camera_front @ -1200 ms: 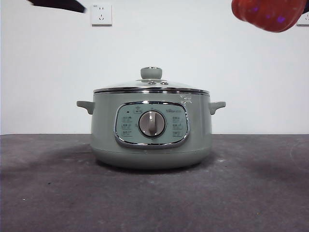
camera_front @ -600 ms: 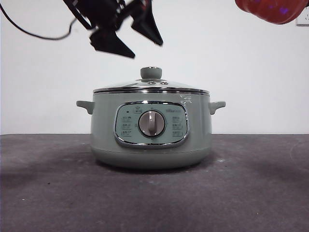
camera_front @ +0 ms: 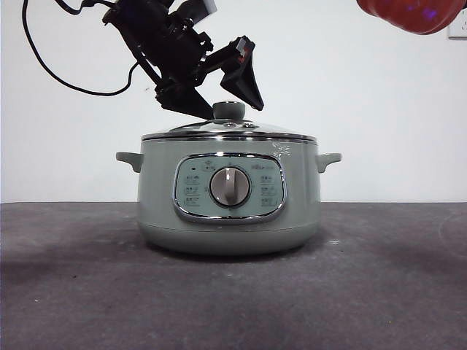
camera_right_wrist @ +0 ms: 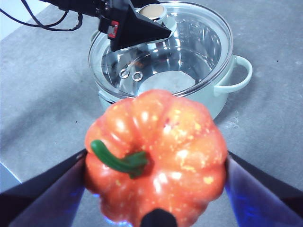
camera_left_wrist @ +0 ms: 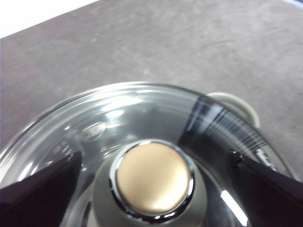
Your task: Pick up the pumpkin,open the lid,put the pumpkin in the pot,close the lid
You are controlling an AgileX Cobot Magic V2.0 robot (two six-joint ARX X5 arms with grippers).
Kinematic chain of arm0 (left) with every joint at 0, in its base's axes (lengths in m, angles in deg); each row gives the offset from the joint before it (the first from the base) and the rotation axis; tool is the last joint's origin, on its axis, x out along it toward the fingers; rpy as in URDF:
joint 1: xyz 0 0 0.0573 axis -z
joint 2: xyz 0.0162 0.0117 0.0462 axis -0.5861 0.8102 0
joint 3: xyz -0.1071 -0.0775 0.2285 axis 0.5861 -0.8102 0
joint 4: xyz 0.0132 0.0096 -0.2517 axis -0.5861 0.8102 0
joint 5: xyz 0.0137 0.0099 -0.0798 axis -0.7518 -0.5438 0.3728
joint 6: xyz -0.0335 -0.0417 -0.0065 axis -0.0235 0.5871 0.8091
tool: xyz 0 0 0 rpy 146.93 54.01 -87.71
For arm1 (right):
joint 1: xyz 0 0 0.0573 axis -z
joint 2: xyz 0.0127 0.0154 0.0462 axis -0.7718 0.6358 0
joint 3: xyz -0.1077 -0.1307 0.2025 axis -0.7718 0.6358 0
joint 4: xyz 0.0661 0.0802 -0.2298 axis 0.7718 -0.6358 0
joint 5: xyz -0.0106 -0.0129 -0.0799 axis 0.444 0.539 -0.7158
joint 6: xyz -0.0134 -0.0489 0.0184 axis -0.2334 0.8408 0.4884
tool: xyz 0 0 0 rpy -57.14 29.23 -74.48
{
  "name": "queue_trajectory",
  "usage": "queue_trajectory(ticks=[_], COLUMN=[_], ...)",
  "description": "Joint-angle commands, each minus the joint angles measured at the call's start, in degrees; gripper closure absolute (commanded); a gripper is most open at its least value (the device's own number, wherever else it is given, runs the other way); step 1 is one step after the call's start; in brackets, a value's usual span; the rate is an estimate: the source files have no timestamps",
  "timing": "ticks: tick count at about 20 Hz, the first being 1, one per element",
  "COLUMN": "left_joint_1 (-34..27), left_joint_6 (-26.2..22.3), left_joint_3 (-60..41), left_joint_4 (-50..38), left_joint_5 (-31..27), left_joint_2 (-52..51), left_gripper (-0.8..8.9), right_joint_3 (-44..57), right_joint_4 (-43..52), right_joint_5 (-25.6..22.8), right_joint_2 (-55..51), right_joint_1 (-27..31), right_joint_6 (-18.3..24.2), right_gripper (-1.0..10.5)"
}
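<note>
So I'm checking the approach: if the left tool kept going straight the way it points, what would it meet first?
Probably the lid's knob: the left tool is open, with that knob centred between its jaws. The lid sits on the pot.

One pumpkin [camera_right_wrist: 156, 156] — one pot [camera_front: 228, 197] — one lid [camera_front: 228, 130]

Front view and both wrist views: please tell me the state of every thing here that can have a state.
Lid: closed, sitting on the pot.
Pot: upright on the table, covered.
Pumpkin: lifted, held high off to one side of the pot.
Left claw: open, jaws on either side of the lid knob.
Right claw: shut on the pumpkin.
</note>
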Motion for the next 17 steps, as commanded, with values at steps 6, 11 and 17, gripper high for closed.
queue_trajectory(ticks=[6, 11, 17], left_joint_1=[1.1, 1.1, 1.1], left_joint_6=[-0.7, -0.7, -0.6], left_joint_3=[-0.1, -0.1, -0.1], left_joint_4=[1.1, 1.0, 1.0], left_joint_5=[-0.6, -0.7, -0.5], left_joint_2=[0.3, 0.3, 0.3], left_gripper=[4.74, 7.62, 8.22], right_joint_3=[-0.2, -0.2, -0.2], right_joint_4=[0.3, 0.3, 0.3], right_joint_5=[-0.1, -0.1, -0.3], right_joint_2=[-0.2, -0.2, -0.2], right_joint_1=[-0.1, -0.1, -0.1], right_joint_6=[-0.7, -0.7, -0.5], right_gripper=[9.6, 9.6, 9.6])
